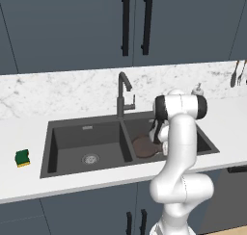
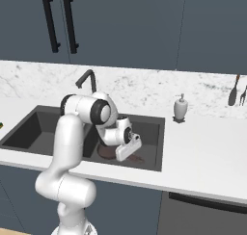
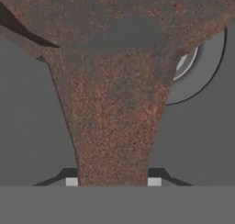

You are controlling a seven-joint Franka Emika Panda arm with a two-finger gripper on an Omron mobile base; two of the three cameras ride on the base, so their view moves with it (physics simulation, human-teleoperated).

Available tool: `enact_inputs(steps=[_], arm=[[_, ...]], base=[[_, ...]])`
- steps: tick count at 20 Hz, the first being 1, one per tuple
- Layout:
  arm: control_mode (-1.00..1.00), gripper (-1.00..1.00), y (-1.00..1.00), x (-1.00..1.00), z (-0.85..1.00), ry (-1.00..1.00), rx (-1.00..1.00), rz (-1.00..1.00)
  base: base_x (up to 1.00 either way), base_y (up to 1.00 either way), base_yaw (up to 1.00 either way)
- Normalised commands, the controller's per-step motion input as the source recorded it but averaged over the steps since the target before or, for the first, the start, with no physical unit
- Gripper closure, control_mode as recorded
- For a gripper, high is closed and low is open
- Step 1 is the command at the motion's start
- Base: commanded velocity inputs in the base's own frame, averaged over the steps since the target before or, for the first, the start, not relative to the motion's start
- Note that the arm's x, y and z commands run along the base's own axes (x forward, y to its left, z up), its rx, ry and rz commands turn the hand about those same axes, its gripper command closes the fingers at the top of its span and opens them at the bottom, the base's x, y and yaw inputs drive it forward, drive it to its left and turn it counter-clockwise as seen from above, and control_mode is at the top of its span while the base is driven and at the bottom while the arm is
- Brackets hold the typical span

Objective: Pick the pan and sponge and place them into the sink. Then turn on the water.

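Dark sink (image 1: 67, 133) holds rusty reddish-brown pan (image 1: 144, 146).

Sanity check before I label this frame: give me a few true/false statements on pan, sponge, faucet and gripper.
1. The pan is in the right basin of the sink. True.
2. The sponge lies in the left basin. False: it sits on the counter, left of the sink.
3. The gripper is closed on the pan's handle. True: the hand view shows the handle running between the fingertips.
4. Water runs from the faucet. False: no stream is visible.
5. The soap dispenser stands on the counter right of the sink. True.
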Motion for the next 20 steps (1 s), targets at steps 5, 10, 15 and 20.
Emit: enact_inputs(steps=[5, 10, 15, 20], arm=[[-1.0, -1.0, 0.07, 0.0, -0.07, 0.07, -0.03, 0.0], [-1.0, -1.0, 0.0, 0.0, 0.15, 0.0, 0.0, 0.0], [-1.0, -1.0, 0.0, 0.0, 0.36, -0.01, 0.0, 0.03], [-1.0, -1.0, 0.01, -0.19, 0.67, -0.04, 0.01, 0.1]], base=[[0.0, 0.0, 0.0], [0.0, 0.0, 0.0], [0.0, 0.0, 0.0], [0.0, 0.0, 0.0]])
